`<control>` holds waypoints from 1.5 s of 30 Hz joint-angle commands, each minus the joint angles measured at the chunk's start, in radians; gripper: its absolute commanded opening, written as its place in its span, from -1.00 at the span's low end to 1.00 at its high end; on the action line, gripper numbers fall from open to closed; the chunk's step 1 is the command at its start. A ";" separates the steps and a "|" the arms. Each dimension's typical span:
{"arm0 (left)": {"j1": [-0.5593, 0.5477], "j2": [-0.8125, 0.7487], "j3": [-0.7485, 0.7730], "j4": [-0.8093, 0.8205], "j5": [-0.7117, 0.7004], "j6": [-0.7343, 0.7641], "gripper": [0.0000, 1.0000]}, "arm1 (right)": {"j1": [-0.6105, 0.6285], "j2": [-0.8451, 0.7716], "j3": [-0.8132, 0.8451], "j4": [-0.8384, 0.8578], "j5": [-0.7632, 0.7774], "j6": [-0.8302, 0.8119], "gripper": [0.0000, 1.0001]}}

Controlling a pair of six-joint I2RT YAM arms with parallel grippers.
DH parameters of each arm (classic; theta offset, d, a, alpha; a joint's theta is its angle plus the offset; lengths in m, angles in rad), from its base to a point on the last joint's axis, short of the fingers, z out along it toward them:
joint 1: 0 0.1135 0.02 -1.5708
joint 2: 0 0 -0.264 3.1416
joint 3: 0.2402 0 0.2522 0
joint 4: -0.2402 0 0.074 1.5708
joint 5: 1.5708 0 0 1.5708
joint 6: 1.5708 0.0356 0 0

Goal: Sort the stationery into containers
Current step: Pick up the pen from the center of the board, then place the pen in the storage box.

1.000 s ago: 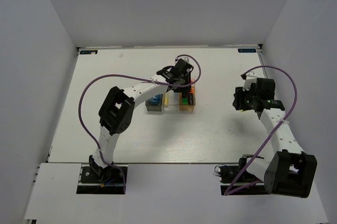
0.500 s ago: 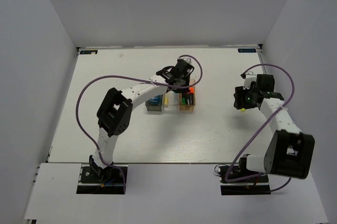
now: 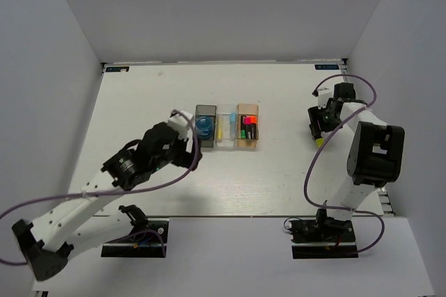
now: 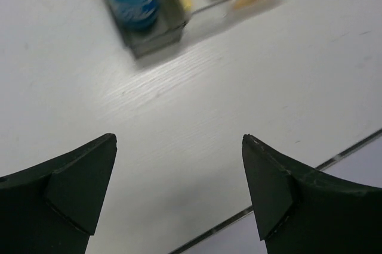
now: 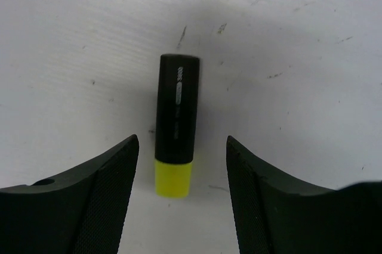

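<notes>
1. One highlighter [image 5: 177, 111] lies by the bench's [image 3: 279, 171] right edge, long axis front-to-back, yellow end nearward.
2. I see the right gripper [image 5: 181, 146] low over it, fingers spread astride, not touching.
3. Left gripper [image 4: 179, 146]: above the bench, fingers spread, empty.

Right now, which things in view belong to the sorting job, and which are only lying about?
Job: dark grey bin holding the blue roll; clear bin; tan bin; yellow-ended highlighter on the table between the open right fingers.
Not the job: purple cables; labels at the table's far edge.
</notes>
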 commanded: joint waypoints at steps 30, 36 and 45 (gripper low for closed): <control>0.292 -0.223 -0.319 -0.016 0.118 0.008 0.99 | 0.126 0.029 0.244 -0.369 -0.496 0.018 -1.00; 0.293 -0.229 -0.328 -0.007 0.096 0.011 0.99 | 0.297 0.050 0.339 -0.250 -0.606 0.212 -1.00; 0.292 -0.231 -0.348 0.001 0.064 0.020 0.99 | 0.459 0.171 0.439 0.046 -0.423 0.660 -1.00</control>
